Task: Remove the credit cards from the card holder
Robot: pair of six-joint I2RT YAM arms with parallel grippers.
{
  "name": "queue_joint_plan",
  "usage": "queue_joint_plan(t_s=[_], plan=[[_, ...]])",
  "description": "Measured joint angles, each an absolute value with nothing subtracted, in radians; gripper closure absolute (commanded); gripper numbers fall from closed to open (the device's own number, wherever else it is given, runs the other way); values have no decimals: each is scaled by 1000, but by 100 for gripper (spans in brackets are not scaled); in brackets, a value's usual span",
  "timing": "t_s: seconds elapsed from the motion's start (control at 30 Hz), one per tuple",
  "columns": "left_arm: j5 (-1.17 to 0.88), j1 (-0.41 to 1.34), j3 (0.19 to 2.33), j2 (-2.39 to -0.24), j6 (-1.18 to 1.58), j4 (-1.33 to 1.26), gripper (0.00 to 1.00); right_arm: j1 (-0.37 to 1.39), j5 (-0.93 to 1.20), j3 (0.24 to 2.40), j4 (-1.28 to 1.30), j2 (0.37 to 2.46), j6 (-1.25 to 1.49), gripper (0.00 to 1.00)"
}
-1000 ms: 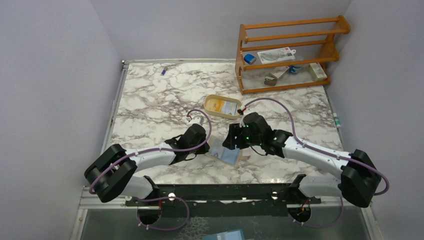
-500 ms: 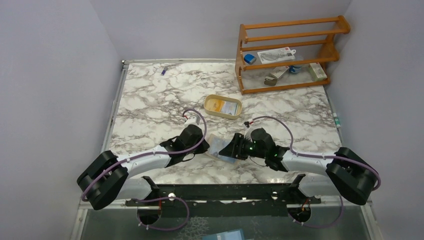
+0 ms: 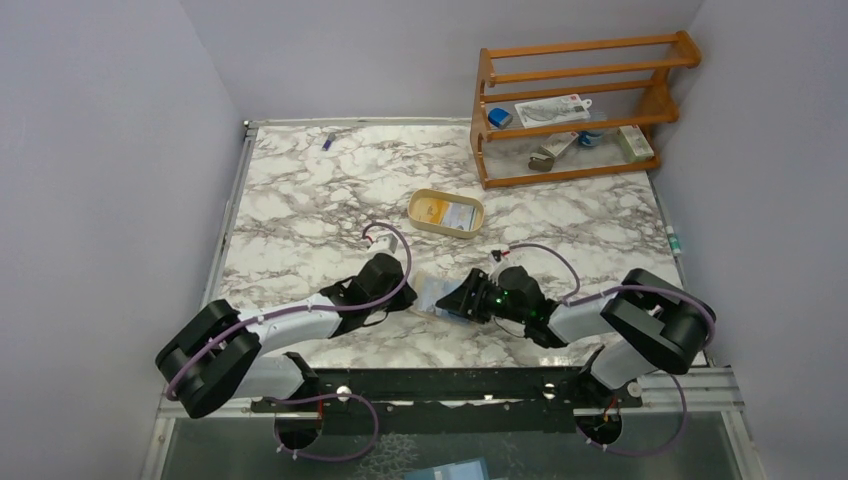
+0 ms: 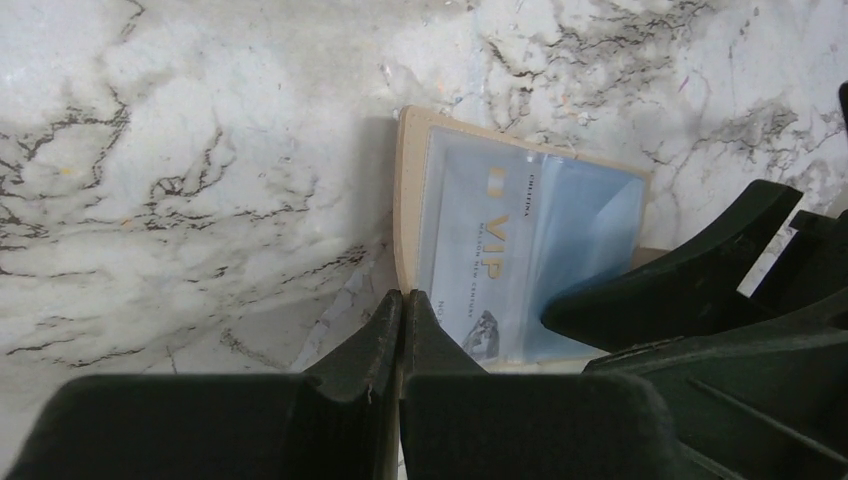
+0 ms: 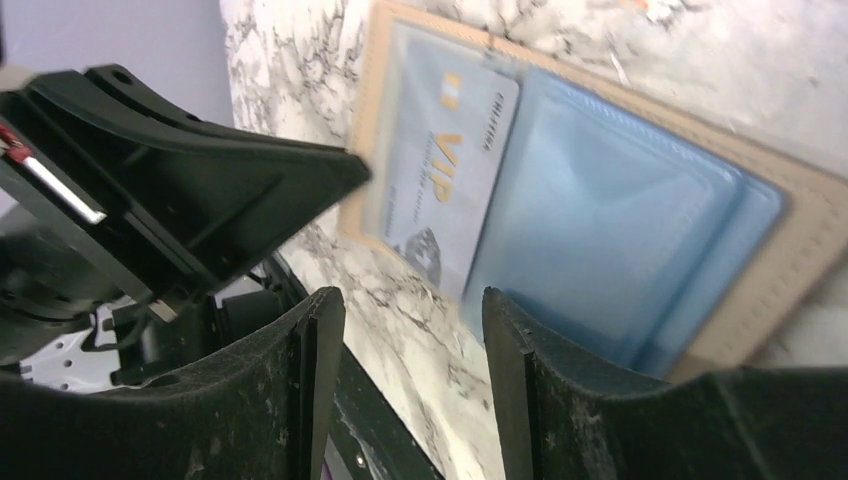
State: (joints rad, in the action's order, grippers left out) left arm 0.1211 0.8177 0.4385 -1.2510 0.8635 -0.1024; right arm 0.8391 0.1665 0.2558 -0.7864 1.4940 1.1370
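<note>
The right gripper, jaws parted about halfway and holding nothing, has dropped low over the small beige soft bifold card holder. The holder lies open on the marble-patterned table between the arms. Just ahead of the fingers, a bluish-white plastic VIP credit card juts from the pale blue pocket. The left gripper stays closed, its tips at the holder's edge, seemingly pinning it. The descent suggests a pinch on that card comes next.
</note>
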Motion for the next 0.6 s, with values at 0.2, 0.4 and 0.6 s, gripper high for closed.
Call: queue_joint_plan(t_s=[0.2,0.4,0.6], plan=[[121,817,385,-1275,887,-150,100,839,166,310,-822,1561,1140,43],[121,817,351,-1279,902,-214,100,839,165,318,-820,1576,1144,43],[120,817,326,-1303,918,-299,100,839,148,392,-698,1580,1143,43]])
